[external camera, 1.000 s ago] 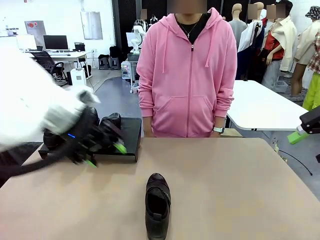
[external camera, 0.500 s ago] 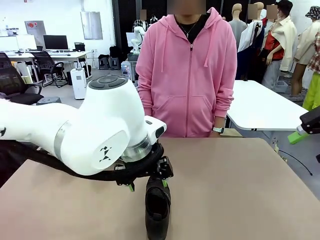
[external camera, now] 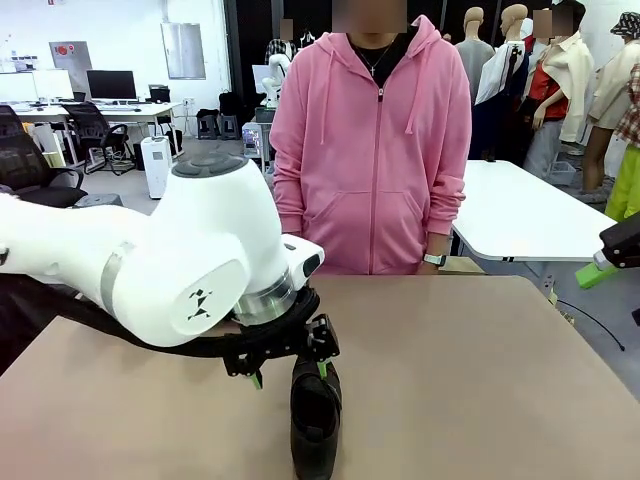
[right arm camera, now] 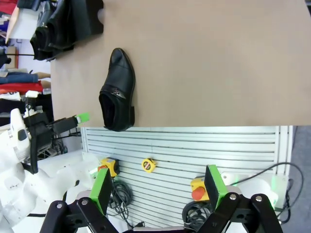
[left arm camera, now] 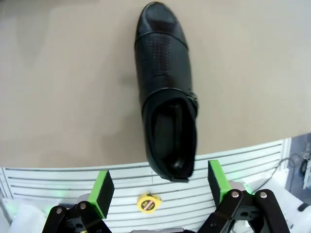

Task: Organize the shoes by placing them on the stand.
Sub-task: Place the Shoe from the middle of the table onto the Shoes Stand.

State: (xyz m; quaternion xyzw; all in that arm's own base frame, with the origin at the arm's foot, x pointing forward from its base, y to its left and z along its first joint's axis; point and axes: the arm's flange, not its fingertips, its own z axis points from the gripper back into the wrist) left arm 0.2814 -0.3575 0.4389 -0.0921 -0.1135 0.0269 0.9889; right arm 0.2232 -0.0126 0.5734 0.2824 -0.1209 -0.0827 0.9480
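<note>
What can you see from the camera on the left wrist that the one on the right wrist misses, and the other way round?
The left wrist view looks straight down on the shoe, close enough to show its perforated upper and side buckle, with the open left gripper above its heel. The right wrist view, farther back, takes in the stand at the table's far corner with more shoes on it, and the open right gripper. Both show that lone shoe, the tan table and a yellow tape measure below its edge.
</note>
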